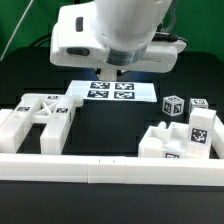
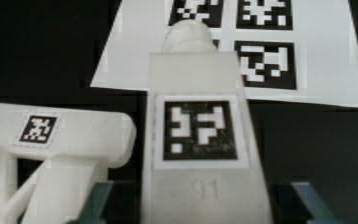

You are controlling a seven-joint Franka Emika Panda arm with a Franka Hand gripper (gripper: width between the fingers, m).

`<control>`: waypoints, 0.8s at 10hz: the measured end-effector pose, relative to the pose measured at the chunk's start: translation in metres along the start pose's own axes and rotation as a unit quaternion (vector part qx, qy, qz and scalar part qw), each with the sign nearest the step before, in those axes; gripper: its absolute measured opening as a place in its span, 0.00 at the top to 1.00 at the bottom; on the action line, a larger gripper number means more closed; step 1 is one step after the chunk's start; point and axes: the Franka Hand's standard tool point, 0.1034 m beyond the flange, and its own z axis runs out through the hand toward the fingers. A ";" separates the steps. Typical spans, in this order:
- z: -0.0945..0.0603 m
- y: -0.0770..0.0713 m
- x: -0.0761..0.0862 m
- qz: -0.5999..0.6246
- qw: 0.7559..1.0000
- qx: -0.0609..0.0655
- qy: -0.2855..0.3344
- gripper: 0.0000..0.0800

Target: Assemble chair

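1. Claw. In the exterior view the claw (image 1: 112,68) hangs below the white robot housing (image 1: 110,35), directly at the far edge of the marker board (image 1: 118,90). In the wrist view the claw (image 2: 202,200) has a dark finger (image 2: 105,200) on each side of one square leg (image 2: 197,120). The claw is clamped on the leg.

2. Square leg. The white leg carries one tag marker facing the wrist camera. Its narrow far end overlaps the marker board (image 2: 247,50).

3. Other chair parts.
- A rounded white part (image 2: 51,135) with one tag lies just beside the leg, clear of the marker board.
- A slotted panel group (image 1: 40,115) lies on the black table (image 1: 110,130) toward the exterior view's left of the marker board.
- Two tagged cubes (image 1: 175,105) stand toward the exterior view's right of the marker board, with a larger blocky cluster (image 1: 190,135) nearer the camera.

4. Border rail. A long plain white rail (image 1: 110,170) runs across the table, well apart from the marker board on the camera side.
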 end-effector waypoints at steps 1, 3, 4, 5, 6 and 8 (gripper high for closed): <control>-0.015 -0.005 0.008 -0.004 0.999 -0.006 0.047 0.64; -0.025 -0.007 0.014 -0.009 0.993 -0.008 0.118 0.64; -0.026 -0.006 0.017 -0.010 0.987 -0.008 0.159 0.64; -0.028 -0.006 0.018 -0.010 0.981 -0.007 0.193 0.64; -0.030 -0.007 0.019 -0.006 0.976 -0.001 0.217 0.64; -0.057 -0.018 0.028 0.006 0.957 0.025 0.290 0.64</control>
